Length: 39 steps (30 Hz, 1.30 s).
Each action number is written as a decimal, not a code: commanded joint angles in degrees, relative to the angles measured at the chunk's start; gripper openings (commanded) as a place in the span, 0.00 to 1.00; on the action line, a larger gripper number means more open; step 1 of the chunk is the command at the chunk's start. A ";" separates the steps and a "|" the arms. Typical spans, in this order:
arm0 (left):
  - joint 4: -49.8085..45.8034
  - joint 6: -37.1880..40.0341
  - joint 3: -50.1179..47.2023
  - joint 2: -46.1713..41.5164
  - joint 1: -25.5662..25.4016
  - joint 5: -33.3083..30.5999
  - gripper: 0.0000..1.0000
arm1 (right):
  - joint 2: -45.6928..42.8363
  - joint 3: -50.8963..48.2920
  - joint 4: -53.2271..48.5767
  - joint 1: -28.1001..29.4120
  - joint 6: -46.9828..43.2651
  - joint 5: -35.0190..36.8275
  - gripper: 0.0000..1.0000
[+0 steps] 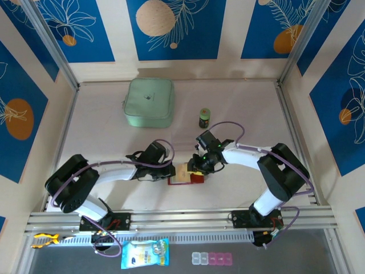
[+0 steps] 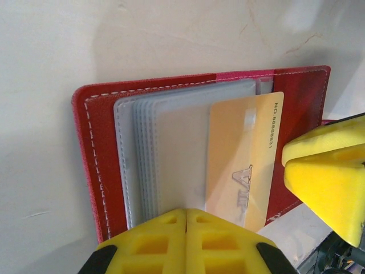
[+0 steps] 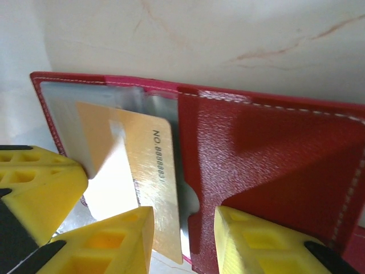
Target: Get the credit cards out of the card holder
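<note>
The red card holder point(image 1: 195, 178) lies open on the table between the two arms. Its clear pockets point(image 2: 171, 148) fan out on one half, its red leather half point(image 3: 268, 165) on the other. One orange-tan credit card point(image 2: 242, 160) sticks partly out of a pocket, number side up point(image 3: 157, 171). My left gripper point(image 2: 186, 220) is shut, its tips resting at the near edge of the clear pockets. My right gripper point(image 3: 182, 225) is open. One of its fingers point(image 3: 122, 240) lies over the card, the other over the red half, with the card's edge between them.
A mint-green square case point(image 1: 149, 103) sits at the back left, with a small dark jar point(image 1: 204, 118) to its right. Off the table's near edge lie a blue packet point(image 1: 145, 254), small pill boxes point(image 1: 212, 258) and a yellow tool point(image 1: 45, 240).
</note>
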 commanded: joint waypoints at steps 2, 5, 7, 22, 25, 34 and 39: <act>-3.62 0.15 -0.90 1.43 -0.40 -2.18 0.02 | -1.02 -2.60 6.87 -1.35 0.75 -6.75 0.33; -4.21 0.55 -0.20 1.52 -0.49 -1.60 0.02 | -0.22 -3.79 9.24 -2.13 1.02 -8.34 0.31; -4.99 0.69 -0.18 1.19 -0.45 -2.18 0.02 | 0.47 -4.42 10.73 -2.58 1.37 -9.49 0.30; -4.31 -0.01 -0.78 0.55 -0.49 -1.95 0.02 | 1.27 -3.66 10.55 -2.66 1.22 -11.10 0.22; -4.64 0.03 -0.77 0.39 -0.45 -2.12 0.02 | 0.44 -4.48 11.83 -2.67 1.69 -11.53 0.21; -4.97 0.03 -0.34 0.54 -0.41 -1.88 0.02 | 0.20 -4.77 13.17 -2.60 1.51 -12.79 0.20; -4.97 0.05 -0.61 0.77 -0.49 -1.96 0.02 | 2.00 -4.43 14.14 -2.58 1.44 -13.54 0.20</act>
